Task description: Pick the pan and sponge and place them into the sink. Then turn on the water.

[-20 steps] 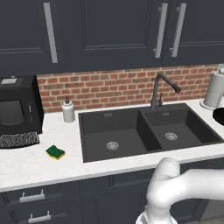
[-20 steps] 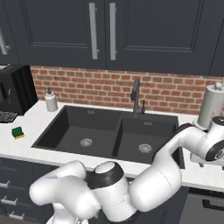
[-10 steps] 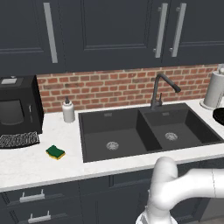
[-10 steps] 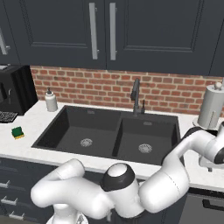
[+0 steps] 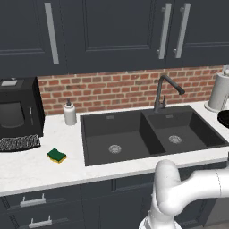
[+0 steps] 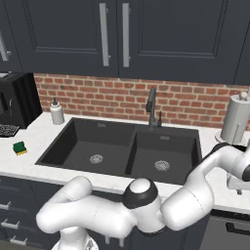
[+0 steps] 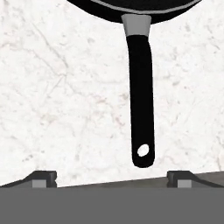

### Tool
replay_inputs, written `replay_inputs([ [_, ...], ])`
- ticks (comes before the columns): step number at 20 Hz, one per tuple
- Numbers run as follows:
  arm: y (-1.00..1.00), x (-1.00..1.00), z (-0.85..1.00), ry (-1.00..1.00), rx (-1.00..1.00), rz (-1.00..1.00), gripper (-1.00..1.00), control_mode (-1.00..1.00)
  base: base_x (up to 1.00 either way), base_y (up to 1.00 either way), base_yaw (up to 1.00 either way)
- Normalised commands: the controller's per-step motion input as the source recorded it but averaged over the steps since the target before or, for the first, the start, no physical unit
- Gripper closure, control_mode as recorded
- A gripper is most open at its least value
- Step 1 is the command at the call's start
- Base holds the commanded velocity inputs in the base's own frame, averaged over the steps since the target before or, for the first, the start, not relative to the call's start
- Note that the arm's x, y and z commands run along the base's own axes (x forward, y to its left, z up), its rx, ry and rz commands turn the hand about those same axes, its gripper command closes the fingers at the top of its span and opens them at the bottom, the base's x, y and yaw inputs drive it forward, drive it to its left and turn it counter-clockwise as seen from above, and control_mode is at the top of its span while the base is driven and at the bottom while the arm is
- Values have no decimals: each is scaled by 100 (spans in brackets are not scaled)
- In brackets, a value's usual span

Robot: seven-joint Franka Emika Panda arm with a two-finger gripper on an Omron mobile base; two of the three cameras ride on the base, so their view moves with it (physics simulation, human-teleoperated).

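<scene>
**Open gripper above pan handle, nothing held**

Left base view, left to right: coffee machine (image 5: 18,109) sat at the left edge on the white counter (image 5: 40,167). Sponge (image 5: 57,155) lay on the counter at lower left of centre, green side up, just left of the sink (image 5: 147,134) and apart from it. Soap bottle (image 5: 69,112) stood above the sponge, against the brick wall. Sink took the middle of the frame, both basins bare. Faucet (image 5: 163,91) rose behind the divider between the basins. Paper towel roll (image 5: 220,91) stood at the right edge, with a sliver of the pan (image 5: 224,118) just below it.

Right base view: the arm reached to the right edge, over the counter right of the sink.

Hand view: gripper (image 7: 112,177) fingers were spread wide at the bottom corners, pinching nothing. Pan handle (image 7: 141,100) ran down the middle from the pan rim at the top edge; its end, with a hanging hole, sat just above the line between the fingertips, not touching them. Marbled counter all around.
</scene>
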Motion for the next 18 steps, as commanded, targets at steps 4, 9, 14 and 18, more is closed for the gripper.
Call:
replay_inputs([
  [4, -32, 11, -19, 4, 0, 10, -100, -100, 0, 0, 0],
  [9, -38, 3, -17, 0, 3, 13, -100, -100, 0, 0, 0],
  [14, -14, 13, -21, 2, 3, 14, -100, -100, 0, 0, 0],
  [18, 0, 32, -26, 1, 0, 17, -100, -100, 0, 0, 0],
])
